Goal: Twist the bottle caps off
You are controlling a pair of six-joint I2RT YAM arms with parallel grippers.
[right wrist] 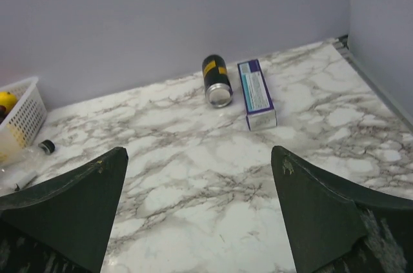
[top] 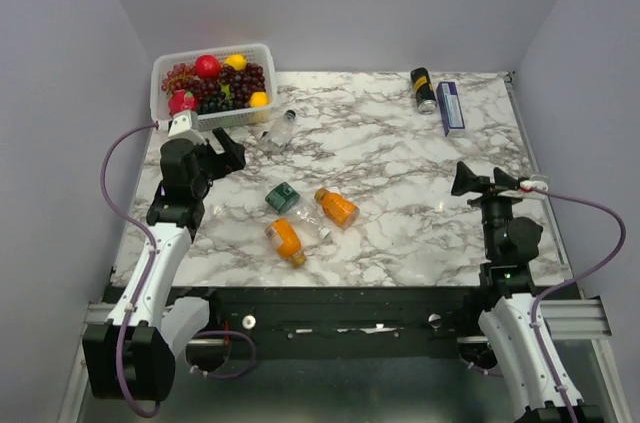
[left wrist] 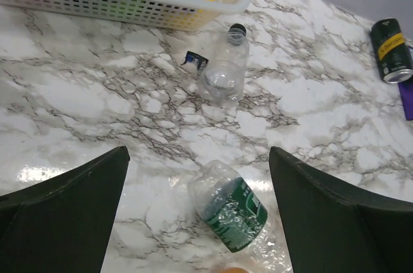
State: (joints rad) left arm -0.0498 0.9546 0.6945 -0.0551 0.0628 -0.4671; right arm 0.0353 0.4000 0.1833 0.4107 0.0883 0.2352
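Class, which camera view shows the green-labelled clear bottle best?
Left wrist: the green-labelled bottle lies close and large, label visible. Top external shows that bottle small, mid-table. Right wrist does not show it.

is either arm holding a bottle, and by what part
Nothing is held. The jaws of the left gripper and the right gripper are open and empty.

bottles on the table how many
4: a clear bottle beside the basket, a green-labelled bottle mid-table, an orange bottle to its right, another orange bottle closest to the near edge.
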